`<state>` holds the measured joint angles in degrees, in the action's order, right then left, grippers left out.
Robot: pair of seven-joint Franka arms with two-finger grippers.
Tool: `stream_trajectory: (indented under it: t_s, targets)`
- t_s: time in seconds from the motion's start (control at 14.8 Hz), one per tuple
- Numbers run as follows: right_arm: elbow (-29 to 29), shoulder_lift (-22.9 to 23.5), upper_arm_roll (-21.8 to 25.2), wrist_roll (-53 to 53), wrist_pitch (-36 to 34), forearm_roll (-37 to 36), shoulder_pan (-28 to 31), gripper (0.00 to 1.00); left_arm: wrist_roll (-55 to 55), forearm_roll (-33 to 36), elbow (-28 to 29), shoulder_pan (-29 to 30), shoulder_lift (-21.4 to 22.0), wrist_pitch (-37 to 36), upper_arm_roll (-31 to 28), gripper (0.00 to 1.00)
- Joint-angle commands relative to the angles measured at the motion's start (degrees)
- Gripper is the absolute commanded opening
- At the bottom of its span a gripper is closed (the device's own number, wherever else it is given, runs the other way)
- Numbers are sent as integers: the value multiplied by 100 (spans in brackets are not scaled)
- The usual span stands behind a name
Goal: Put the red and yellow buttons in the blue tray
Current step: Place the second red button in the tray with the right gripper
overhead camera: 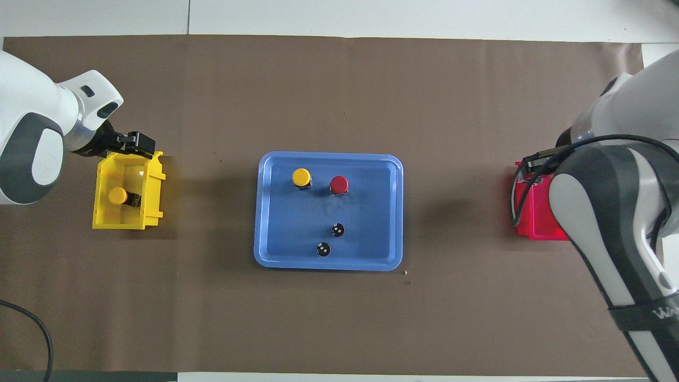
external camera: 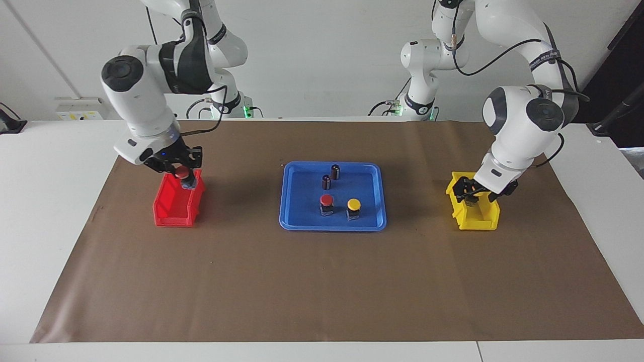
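Observation:
The blue tray [external camera: 292,221] [overhead camera: 262,212] lies mid-table. In it stand one red button [external camera: 326,201] [overhead camera: 339,184] and one yellow button [external camera: 353,205] [overhead camera: 301,177], side by side. My right gripper [external camera: 184,177] is shut on a second red button [external camera: 181,173] and holds it just over the red bin [external camera: 173,208]; the arm hides this in the overhead view. My left gripper [external camera: 469,196] [overhead camera: 139,144] is open and empty over the yellow bin [external camera: 475,218] [overhead camera: 103,212]. A second yellow button [overhead camera: 118,196] lies in that bin.
Two dark capless cylinders [external camera: 335,171] [external camera: 326,181] [overhead camera: 337,229] [overhead camera: 323,249] stand in the tray, nearer to the robots than the buttons. The red bin [overhead camera: 536,212] is at the right arm's end, the yellow bin at the left arm's end. Brown paper [external camera: 322,291] covers the table.

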<state>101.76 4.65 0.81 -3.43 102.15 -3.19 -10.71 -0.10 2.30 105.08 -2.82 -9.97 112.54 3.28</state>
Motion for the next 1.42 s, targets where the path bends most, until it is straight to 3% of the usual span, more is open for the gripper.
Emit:
stream_trajectory:
  t_s: [0.0, 0.14, 0.27, 0.75, 1.15, 1.22, 1.29, 1.36]
  targets:
    - [-18, 361, -63, -1349, 890, 194, -728, 16, 353, -90, 503, 360, 302, 153, 67, 81]
    - [2, 650, -54, -2298, 1402, 310, -1352, 16, 353, -90, 880, 431, 443, 556, 67, 78]
    - [54, 835, -54, -2663, 1535, 302, -1609, 17, 345, -90, 1197, 606, 566, 812, 76, 74]
    - [1038, 863, -72, -2839, 2703, 328, -1645, 19, 283, -90, 1901, 607, 856, 1244, 76, 74]
    - [1065, 1038, -72, -3094, 2854, 363, -1882, 22, 265, -98, 2191, 546, 962, 1507, 76, 74]
    - [1065, 1047, -72, -3094, 2854, 363, -1882, 36, 283, -98, 2279, 572, 971, 1638, 76, 73]
    - [1065, 1047, -72, -3094, 2845, 363, -1882, 71, 283, -98, 2306, 598, 971, 1753, 76, 72]
    - [1039, 1047, -72, -3085, 2811, 363, -1882, 98, 292, -98, 2315, 598, 962, 1806, 76, 72]
